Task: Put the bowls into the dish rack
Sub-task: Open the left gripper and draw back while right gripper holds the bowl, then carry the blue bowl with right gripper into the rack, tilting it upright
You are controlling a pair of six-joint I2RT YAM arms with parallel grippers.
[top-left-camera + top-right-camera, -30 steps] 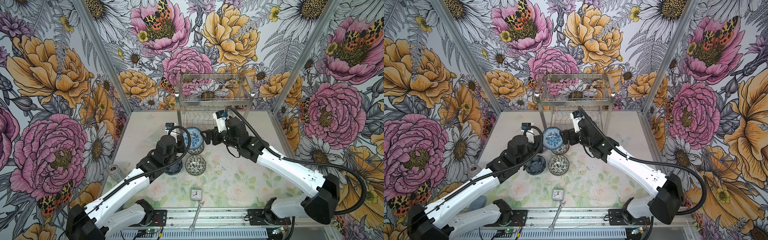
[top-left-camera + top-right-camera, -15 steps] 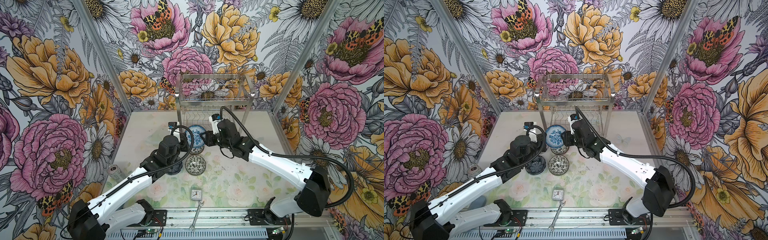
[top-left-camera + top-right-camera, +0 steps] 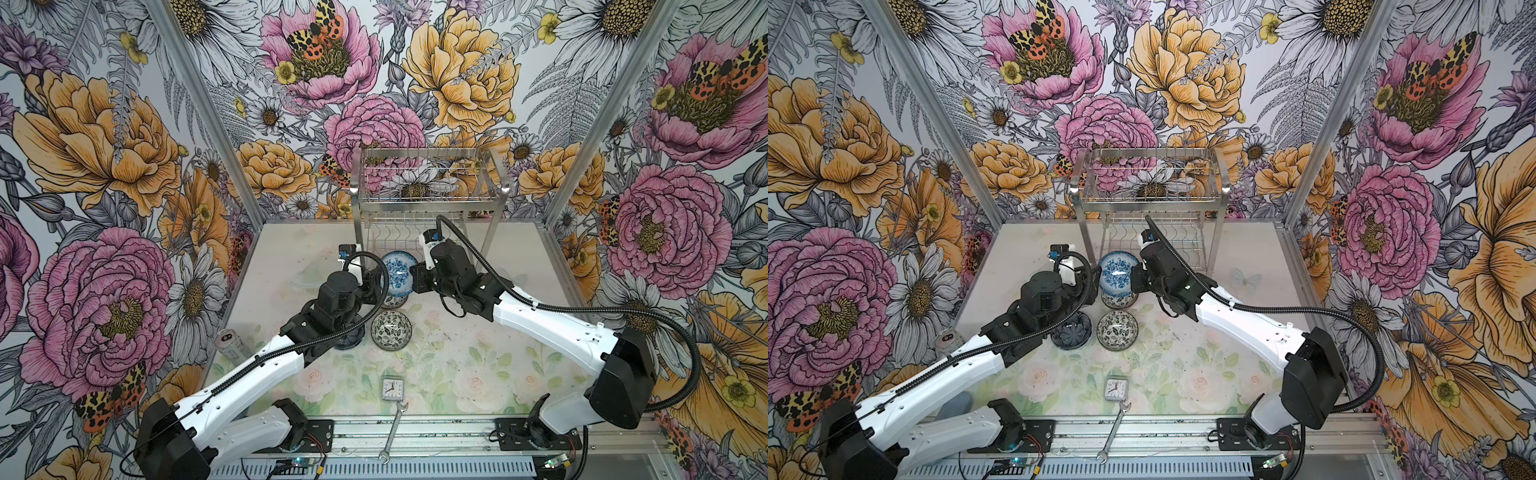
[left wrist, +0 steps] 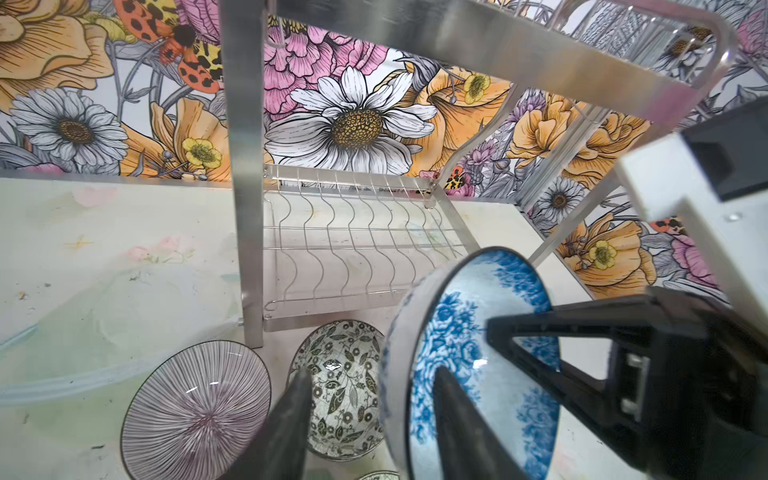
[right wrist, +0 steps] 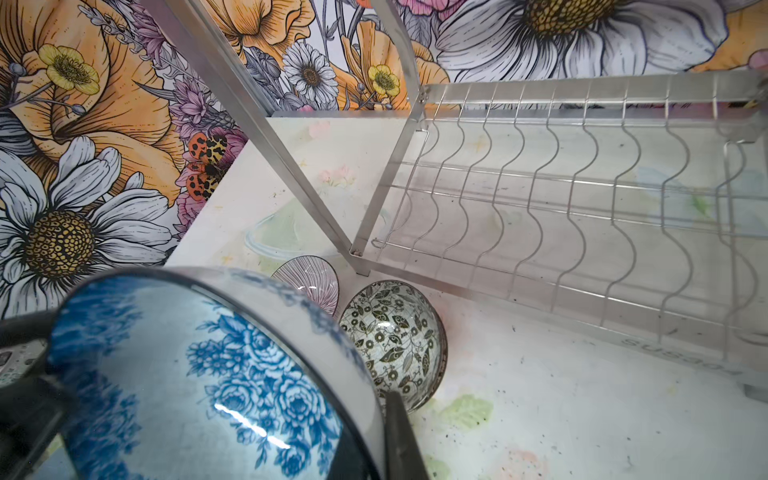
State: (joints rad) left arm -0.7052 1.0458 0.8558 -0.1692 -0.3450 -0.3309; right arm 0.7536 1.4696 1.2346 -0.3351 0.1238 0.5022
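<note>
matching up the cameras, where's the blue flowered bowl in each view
in a top view: blue bowl at centre, tipped on edge before the rack
in a top view: bowl slightly left of centre
left wrist: bowl close up, foreground
right wrist: bowl close up, foreground
shared landmark: the rack, wavy wires behind it

The table [image 3: 478, 365] has pale flowers on it. The dish rack [image 3: 430, 200] stands just behind the right gripper [image 3: 411, 277]. A leaf bowl [image 3: 1119, 300] sits right under that gripper. Nearer the front sit a black-white flower bowl [image 3: 390, 336], a dark blue bowl [image 3: 1071, 330] and a small clock [image 3: 392, 388].
</note>
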